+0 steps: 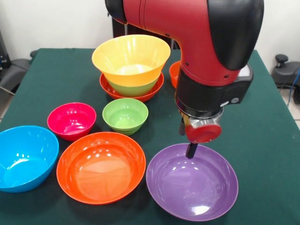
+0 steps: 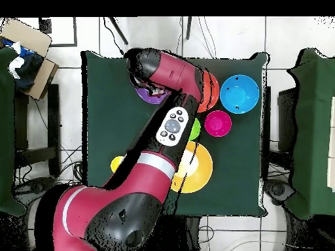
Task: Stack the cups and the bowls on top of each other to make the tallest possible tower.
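The tower (image 1: 131, 65) stands at the back: a wide red-orange bowl (image 1: 152, 89) at the bottom, a lime green bowl (image 1: 133, 88) in it, a large yellow-orange bowl (image 1: 131, 56) (image 2: 194, 168) on top. My gripper (image 1: 188, 143) hangs at the far rim of the purple bowl (image 1: 192, 185) (image 2: 152, 95), its tip touching or just above that rim. In the overhead view the arm hides it. A small orange rim (image 1: 174, 72) shows behind the arm; I cannot tell whether it is a cup or a bowl.
Loose bowls lie in front of the tower: small magenta (image 1: 71, 120) (image 2: 217, 123), small lime green (image 1: 125, 115), blue (image 1: 24, 157) (image 2: 239, 93) and a wide orange one (image 1: 101, 166). The green table (image 1: 262, 136) ends just past the purple bowl.
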Robot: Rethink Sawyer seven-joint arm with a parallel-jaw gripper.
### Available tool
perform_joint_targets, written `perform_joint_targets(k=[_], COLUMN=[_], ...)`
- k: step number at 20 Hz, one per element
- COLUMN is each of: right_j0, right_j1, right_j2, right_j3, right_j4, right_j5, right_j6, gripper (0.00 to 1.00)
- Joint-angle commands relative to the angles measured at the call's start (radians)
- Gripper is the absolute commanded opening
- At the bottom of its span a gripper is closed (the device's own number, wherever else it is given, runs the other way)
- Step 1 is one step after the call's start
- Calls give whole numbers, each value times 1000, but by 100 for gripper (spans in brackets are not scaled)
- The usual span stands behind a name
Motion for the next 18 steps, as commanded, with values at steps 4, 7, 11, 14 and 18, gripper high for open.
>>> perform_joint_targets(k=[4, 7, 11, 14, 18], right_j0=[9, 10, 14, 16, 20], right_j1=[44, 69, 94, 95, 94], right_j2=[142, 139, 128, 128, 128], right_j3=[68, 65, 59, 71, 80], right_j4=[-55, -58, -63, -64, -64], right_j5=[-125, -166, -194, -206, -204], right_j6=[27, 40, 55, 52, 47], gripper=[100, 100, 100, 100, 100])
